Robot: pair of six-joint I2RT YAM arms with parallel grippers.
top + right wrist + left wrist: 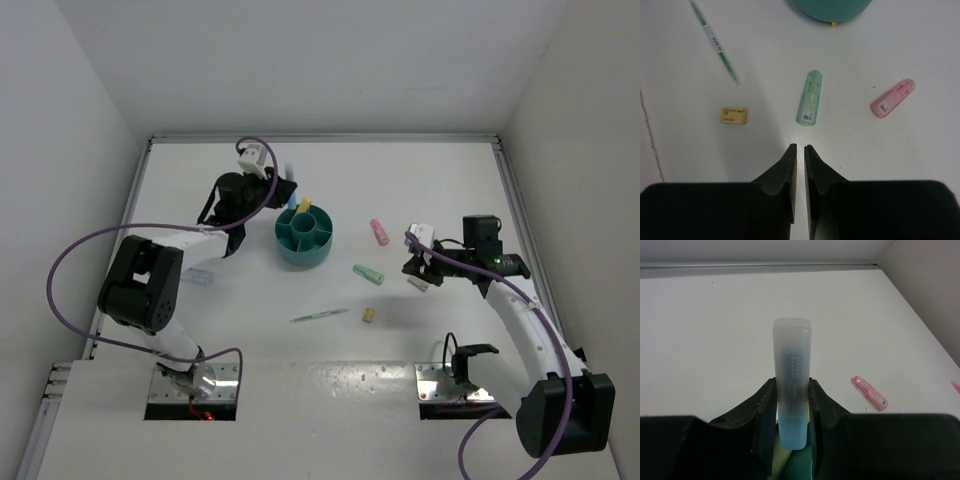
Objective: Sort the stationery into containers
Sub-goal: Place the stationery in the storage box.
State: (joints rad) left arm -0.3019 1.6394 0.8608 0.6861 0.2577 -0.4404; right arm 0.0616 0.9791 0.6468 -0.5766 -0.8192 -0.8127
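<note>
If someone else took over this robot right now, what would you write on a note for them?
Left gripper: clamped on the blue-capped tube, at the teal organiser's far rim.
Right gripper: shut, empty, above the table.
Done: yellow stick stands in the organiser.
Left to do: the tube, pink stick, mint-green stick, green pen, tan block, beige stick.

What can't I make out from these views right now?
Teal organiser compartments: too small in the top view to see anything beyond one yellow stick; cut off by the top edge in the right wrist view.
What lies under the blue highlighter: in the left wrist view the left gripper blocks all but a teal sliver.
Beige stick: tiny in the top view, close against the right gripper.
Mint-green highlighter label: print too small in the right wrist view.
</note>
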